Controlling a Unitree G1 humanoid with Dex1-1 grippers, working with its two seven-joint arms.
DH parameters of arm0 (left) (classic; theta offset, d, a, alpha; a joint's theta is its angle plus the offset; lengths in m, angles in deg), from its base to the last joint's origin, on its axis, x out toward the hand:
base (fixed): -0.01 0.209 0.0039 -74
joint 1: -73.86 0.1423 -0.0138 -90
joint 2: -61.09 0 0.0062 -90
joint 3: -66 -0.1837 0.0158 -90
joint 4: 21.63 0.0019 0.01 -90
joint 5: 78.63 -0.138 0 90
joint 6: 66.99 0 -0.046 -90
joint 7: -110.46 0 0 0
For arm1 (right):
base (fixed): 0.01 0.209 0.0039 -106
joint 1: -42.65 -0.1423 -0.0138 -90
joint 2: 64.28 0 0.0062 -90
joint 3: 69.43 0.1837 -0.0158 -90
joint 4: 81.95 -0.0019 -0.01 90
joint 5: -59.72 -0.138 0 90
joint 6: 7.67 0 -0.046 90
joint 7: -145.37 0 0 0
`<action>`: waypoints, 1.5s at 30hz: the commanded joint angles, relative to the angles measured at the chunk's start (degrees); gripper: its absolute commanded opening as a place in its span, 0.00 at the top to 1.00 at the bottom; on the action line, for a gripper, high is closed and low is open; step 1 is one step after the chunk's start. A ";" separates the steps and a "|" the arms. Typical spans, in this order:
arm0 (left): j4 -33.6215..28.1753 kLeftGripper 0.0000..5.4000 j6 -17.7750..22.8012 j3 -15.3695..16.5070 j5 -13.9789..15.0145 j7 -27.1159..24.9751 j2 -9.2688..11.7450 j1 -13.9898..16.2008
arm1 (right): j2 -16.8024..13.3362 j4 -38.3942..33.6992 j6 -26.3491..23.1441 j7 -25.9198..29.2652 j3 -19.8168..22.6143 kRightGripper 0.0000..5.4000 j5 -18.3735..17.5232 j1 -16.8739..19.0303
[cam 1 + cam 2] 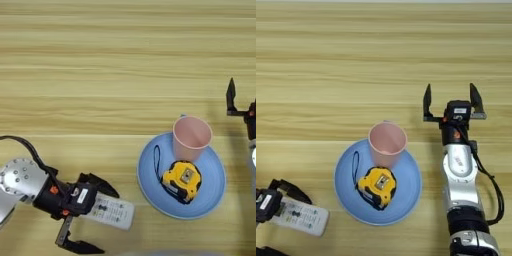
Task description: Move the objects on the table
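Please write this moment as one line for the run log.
left gripper: open, around remote control | right gripper: open, idle | pink cup, tape measure: on blue plate

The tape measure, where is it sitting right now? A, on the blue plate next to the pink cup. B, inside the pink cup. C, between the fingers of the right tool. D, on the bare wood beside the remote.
A: the yellow-black tape measure lies on the blue plate, just in front of the pink cup, while the remote lies off on the wood by the left tool.
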 commanded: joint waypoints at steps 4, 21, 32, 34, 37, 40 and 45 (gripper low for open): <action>3.58 0.00 -2.16 -1.43 -2.76 1.08 -0.78 -1.98 | 0.15 -0.79 -0.37 -0.23 0.04 0.00 0.01 -0.12; 7.35 0.00 -3.56 -1.68 -3.17 2.43 -2.10 -4.10 | 0.09 -0.97 -0.32 -0.26 0.18 0.00 -0.05 0.08; 11.61 0.00 -3.40 -2.50 -4.66 2.28 -3.11 -5.98 | 0.08 -1.15 -0.34 -0.26 0.28 0.00 -0.16 0.16; 12.46 0.00 -3.38 -2.60 -4.81 2.12 -3.13 -6.30 | 0.09 -1.17 -0.33 -0.25 0.30 0.00 -0.20 0.17; 13.68 0.00 -3.39 -2.62 -4.92 1.92 -3.20 -6.83 | 0.11 -1.13 -0.28 -0.22 0.28 0.00 -0.22 0.18; 14.58 0.04 -3.46 -2.50 -4.83 1.62 -3.13 -7.22 | 0.12 -1.16 -0.28 -0.22 0.29 0.00 -0.24 0.21; 16.51 0.16 -3.10 -2.23 -4.77 0.67 -2.69 -7.92 | 0.11 -1.34 -0.35 -0.18 0.30 0.00 -0.29 0.29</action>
